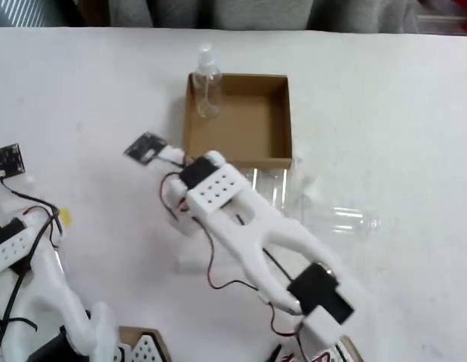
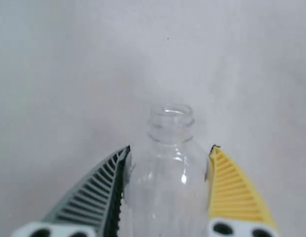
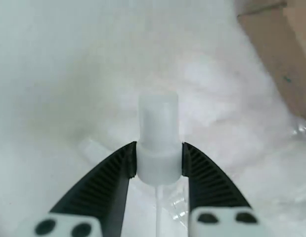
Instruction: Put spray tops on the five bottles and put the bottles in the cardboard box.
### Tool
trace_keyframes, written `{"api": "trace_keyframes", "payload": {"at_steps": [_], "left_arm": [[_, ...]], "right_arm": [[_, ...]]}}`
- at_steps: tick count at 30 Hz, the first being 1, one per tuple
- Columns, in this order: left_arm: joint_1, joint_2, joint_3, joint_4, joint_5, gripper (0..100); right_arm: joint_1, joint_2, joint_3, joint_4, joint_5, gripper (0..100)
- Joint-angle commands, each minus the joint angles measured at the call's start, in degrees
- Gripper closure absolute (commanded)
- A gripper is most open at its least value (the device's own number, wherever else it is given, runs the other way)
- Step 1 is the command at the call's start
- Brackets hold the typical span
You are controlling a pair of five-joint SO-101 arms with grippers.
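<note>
Bottles are lying scattered around the cardboard box (image 1: 241, 161), which is sitting open on the white worktop (image 1: 384, 98). One capped bottle (image 1: 207, 90), already wearing its spray top, is resting at the box's far-left corner, its head poking past the box's rim; whether it is leaning or lying there I cannot tell. Three clear bottles are lying on their sides on the worktop: two (image 1: 267, 185) just beside the box's near wall, the other (image 1: 346, 221) a little farther out from the box's near-right corner.

Another bottle, the uncapped bottle (image 2: 167, 168), is sitting between the left jaws, one grey and one yellow, which are pressing against its shoulders on either side. Its neck is showing open and bare. The left arm (image 1: 37, 294) is staying well apart from the box, off to the box's left and nearer side.

The right jaws, both black, are clamping a loose spray top (image 3: 157, 143) by its collar, with the thin dip tube (image 3: 157, 207) hanging out of it. The right arm (image 1: 248, 226) is stretching toward the box's near-left corner, and the box's brown wall is showing near the held top in the right wrist view.
</note>
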Motion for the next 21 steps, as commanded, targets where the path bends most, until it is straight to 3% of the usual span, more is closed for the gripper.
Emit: {"api": "trace_keyframes", "payload": {"at_steps": [1, 12, 17, 21], "left_arm": [[3.9, -2.4, -0.9, -1.0, 0.5, 83], [19.5, -2.5, -14.8, 6.0, 1.1, 83], [29.9, -2.5, -23.6, 12.8, 9.6, 83], [38.2, -2.5, -27.1, 15.5, 11.4, 83]], "right_arm": [[2.9, -10.6, 2.4, -0.5, -1.1, 91.1], [13.3, -35.3, 16.6, -0.7, -0.7, 90.9], [15.5, -40.3, 20.2, -0.6, -0.7, 91.0], [15.8, -45.7, 22.3, -0.6, -0.7, 91.0]]}}
